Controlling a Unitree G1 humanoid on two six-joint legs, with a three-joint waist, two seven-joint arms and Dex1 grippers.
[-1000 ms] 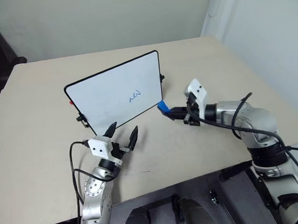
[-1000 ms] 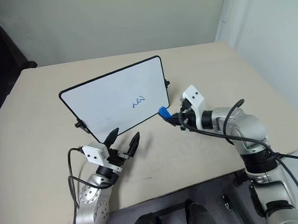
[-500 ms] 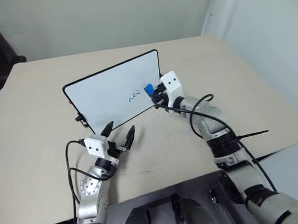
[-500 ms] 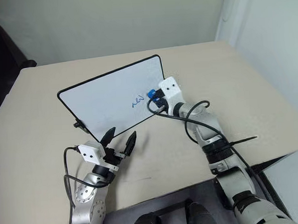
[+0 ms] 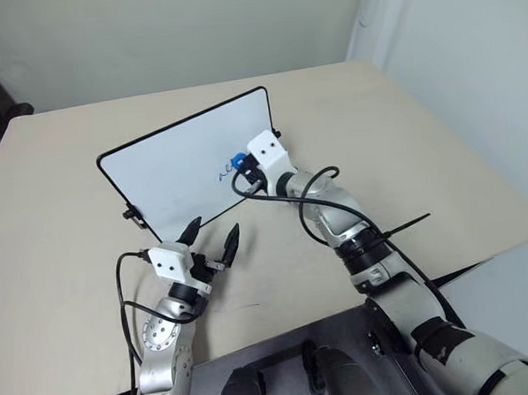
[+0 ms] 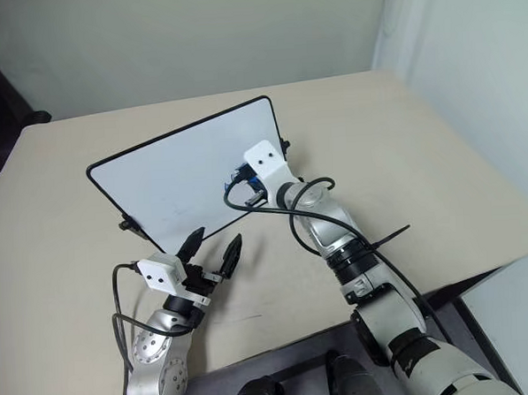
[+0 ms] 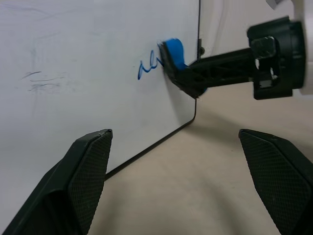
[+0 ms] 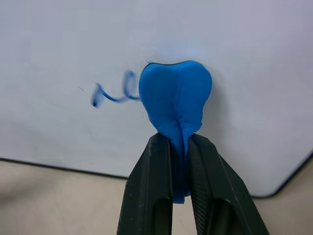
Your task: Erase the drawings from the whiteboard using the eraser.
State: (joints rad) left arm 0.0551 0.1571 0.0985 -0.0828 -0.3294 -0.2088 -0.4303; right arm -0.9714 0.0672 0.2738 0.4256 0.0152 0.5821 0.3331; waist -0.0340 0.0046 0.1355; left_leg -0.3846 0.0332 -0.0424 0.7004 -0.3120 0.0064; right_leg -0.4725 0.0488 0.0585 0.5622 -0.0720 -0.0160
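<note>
The whiteboard (image 5: 170,171) stands tilted on the beige table, its face toward me. The drawings (image 5: 223,175) are a small blue squiggle right of the board's middle. My right gripper (image 5: 243,166) is shut on the blue eraser (image 5: 238,160) and presses it flat on the board at the squiggle's right end. The right wrist view shows the eraser (image 8: 176,98) squeezed between the fingers, with the rest of the squiggle (image 8: 111,93) beside it. My left gripper (image 5: 213,227) hovers open over the table just in front of the board's lower edge, holding nothing.
The table (image 5: 403,155) stretches wide to the right of the board and behind it. Its front edge runs close below my left arm. A small black knob (image 5: 277,133) sticks out of the board's right side.
My right gripper swung left and up from the table beside the board's lower right corner onto the board face, bringing the eraser to the squiggle. The left gripper stayed put.
</note>
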